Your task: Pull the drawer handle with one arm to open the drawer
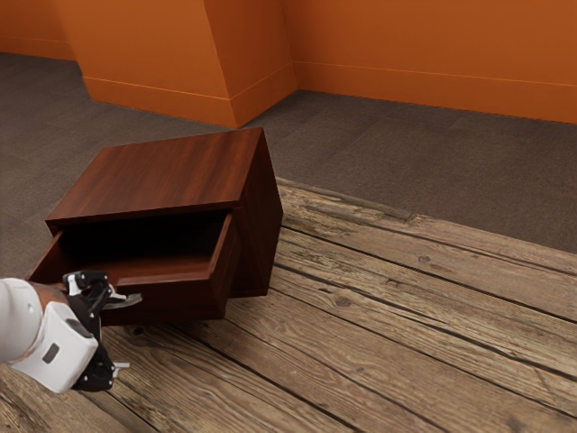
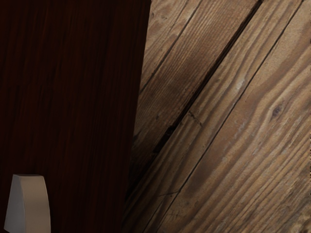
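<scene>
A dark wooden cabinet [image 1: 171, 171] stands on the plank floor. Its single drawer [image 1: 171, 271] is pulled partly out toward the exterior view's lower left, and its dark inside shows. My gripper [image 1: 120, 332] is at the drawer's front face [image 1: 180, 302], near its left end. It is open, with the upper fingertip [image 1: 124, 298] against the front and the lower one [image 1: 117, 366] below the drawer over the floor. I cannot make out the handle. The wrist view shows the dark drawer front [image 2: 73, 97] up close, with a pale grey wedge [image 2: 26, 204] at its edge.
The weathered wooden plank floor [image 1: 406, 334] runs to the exterior view's right of the cabinet. Grey carpet [image 1: 406, 153] and orange walls [image 1: 433, 45] lie behind it. In the wrist view the planks [image 2: 233, 121] lie just beside the drawer front.
</scene>
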You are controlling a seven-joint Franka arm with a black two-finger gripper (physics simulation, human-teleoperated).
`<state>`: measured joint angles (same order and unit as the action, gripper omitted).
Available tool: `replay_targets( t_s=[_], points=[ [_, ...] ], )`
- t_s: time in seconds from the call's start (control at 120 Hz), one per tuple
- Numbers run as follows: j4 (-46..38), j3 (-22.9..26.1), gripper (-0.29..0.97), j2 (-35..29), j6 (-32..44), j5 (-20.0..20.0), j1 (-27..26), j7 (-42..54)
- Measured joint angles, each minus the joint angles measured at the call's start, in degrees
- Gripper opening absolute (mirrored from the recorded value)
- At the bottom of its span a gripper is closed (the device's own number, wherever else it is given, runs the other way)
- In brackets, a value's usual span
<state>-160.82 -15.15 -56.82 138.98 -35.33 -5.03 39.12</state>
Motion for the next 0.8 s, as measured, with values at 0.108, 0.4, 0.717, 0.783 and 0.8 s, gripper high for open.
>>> replay_targets(
  t_s=[0.108, 0.4, 0.717, 0.783, 0.8],
  points=[
    [-0.5, 0.3, 0.63, -0.9, -0.3, 0.4, 0.2, -0.3],
    [-1.8, 0.7, 0.66, -2.8, -0.8, -0.1, 0.2, -0.5],
    [7.5, 6.5, 0.6, -2.7, -4.8, 3.2, 0.1, -0.6],
    [16.1, 10.3, 0.62, 0.7, -9.3, 5.4, -1.4, -0.5],
    [18.9, 11.0, 0.63, 2.4, -10.8, 6.1, -2.1, -0.6]
  ],
)
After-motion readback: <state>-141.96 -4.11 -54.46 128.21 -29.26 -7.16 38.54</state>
